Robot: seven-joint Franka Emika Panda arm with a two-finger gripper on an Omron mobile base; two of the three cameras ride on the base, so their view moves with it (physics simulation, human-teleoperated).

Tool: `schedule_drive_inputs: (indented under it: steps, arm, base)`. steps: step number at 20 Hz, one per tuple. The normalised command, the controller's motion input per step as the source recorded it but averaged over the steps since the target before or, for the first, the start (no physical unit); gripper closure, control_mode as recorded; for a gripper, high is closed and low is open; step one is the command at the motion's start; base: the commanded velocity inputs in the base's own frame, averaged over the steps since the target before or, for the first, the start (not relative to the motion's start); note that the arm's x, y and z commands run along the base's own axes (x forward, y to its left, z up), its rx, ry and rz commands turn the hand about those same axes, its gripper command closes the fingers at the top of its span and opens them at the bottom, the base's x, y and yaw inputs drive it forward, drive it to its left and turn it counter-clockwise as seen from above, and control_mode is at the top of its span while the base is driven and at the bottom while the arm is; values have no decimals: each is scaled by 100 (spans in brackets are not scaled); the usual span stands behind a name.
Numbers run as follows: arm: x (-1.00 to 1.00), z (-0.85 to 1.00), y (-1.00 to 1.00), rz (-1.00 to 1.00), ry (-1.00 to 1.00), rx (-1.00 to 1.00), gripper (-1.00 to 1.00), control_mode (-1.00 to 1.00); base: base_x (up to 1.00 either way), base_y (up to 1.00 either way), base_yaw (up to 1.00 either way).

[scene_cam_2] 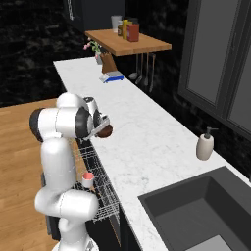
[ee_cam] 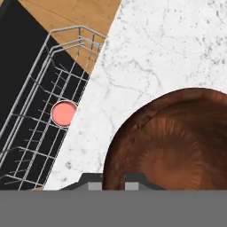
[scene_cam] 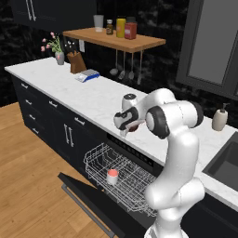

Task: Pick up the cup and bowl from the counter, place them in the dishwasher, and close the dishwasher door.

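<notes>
The hand view looks straight down into the bowl (ee_cam: 170,142): a glossy dark-brown hollow with a paler, streaked middle, its near rim caught between the two dark fingers (ee_cam: 94,182), which are pressed nearly together on it. Past the bowl that view shows the veined white worktop (ee_cam: 150,48) and, beyond its front edge, the white wire rack (ee_cam: 42,119) with the cup (ee_cam: 64,113) seen from above as a red disc.

The two base views give the side-on picture that the hand view lacks. In the left one the gripper (scene_cam: 131,127) holds the bowl (scene_cam: 135,126) at the worktop's front edge, above the dishwasher (scene_cam: 135,153); whether the bowl touches the slab I cannot tell. The cup (scene_cam: 112,176) stands upright in the pulled-out rack, short, white-walled, red-topped. The dishwasher door (scene_cam: 88,197) is folded only part-way down, its bar handle at the outer edge.

The right base view shows a beige soap bottle (scene_cam_2: 205,145) near the worktop's back edge beside the sink (scene_cam_2: 196,215).
</notes>
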Motion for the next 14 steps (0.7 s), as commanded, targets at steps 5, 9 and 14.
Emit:
schedule_drive_inputs:
  steps: [5,9,14]
  arm:
    - [-100,0,57,-8,2,3,100,-100]
    - [-100,-7,55,-13,10,8,100,-100]
    - [-85,-53,40,-18,13,2,100,-100]
  base:
    - [0,0,0]
    - [0,0,0]
    - [0,0,0]
